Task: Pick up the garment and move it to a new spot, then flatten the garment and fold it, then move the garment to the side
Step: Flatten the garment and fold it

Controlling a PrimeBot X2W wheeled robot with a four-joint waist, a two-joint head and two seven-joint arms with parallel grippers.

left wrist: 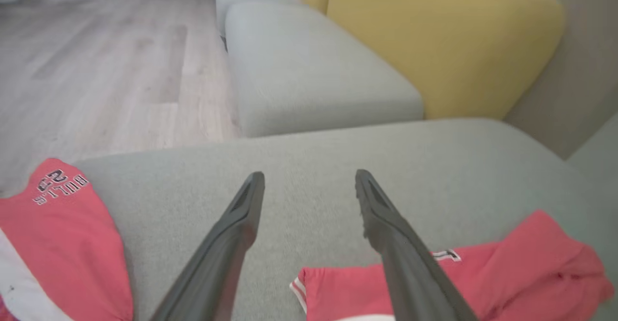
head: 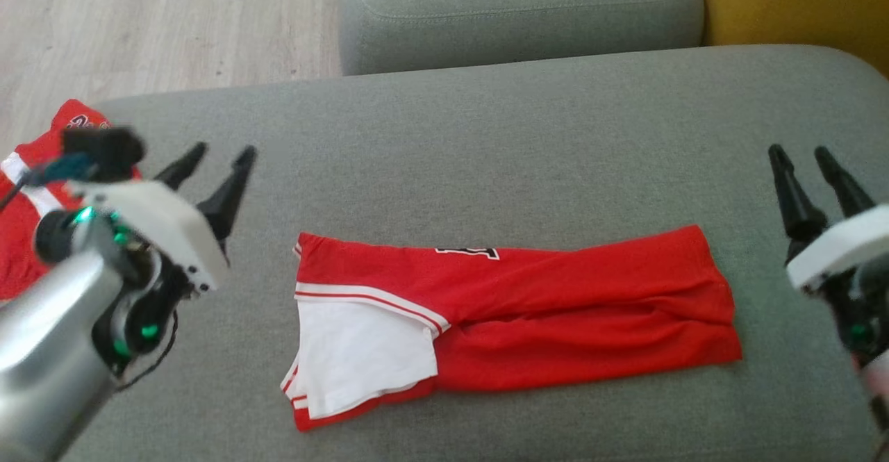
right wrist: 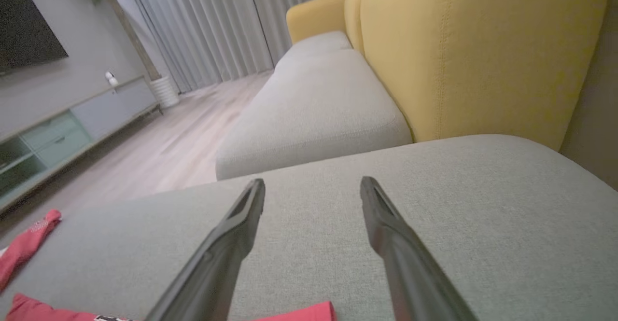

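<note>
You see the garment (head: 514, 323), red with a white panel and striped trim, lying folded into a long flat band across the middle of the grey seat cushion (head: 486, 121). Its white part lies toward the robot's left and its plain red end toward the right, and a scrap of black-and-white lettering shows at its far edge. Your left gripper (head: 223, 148) hovers off the garment's left end, apart from it, with its jaws spread and nothing between them. In the left wrist view its two dark fingers (left wrist: 227, 248) reach out over bare grey fabric, and the garment's striped corner shows beside the right-hand finger. Your right gripper (head: 799, 151) stands off the garment's right end, near the cushion's right edge, likewise spread and holding nothing. In the right wrist view bare cushion lies between its fingers, with a red edge of the garment along the bottom of that view. A second red garment (head: 28, 226), with a white stripe and printed lettering, lies at the cushion's left edge, well apart from the folded one. Beyond the seat you see a further cushion (head: 521, 10), a yellow backrest (head: 792, 3) and a pale wood floor (head: 139, 24).
</note>
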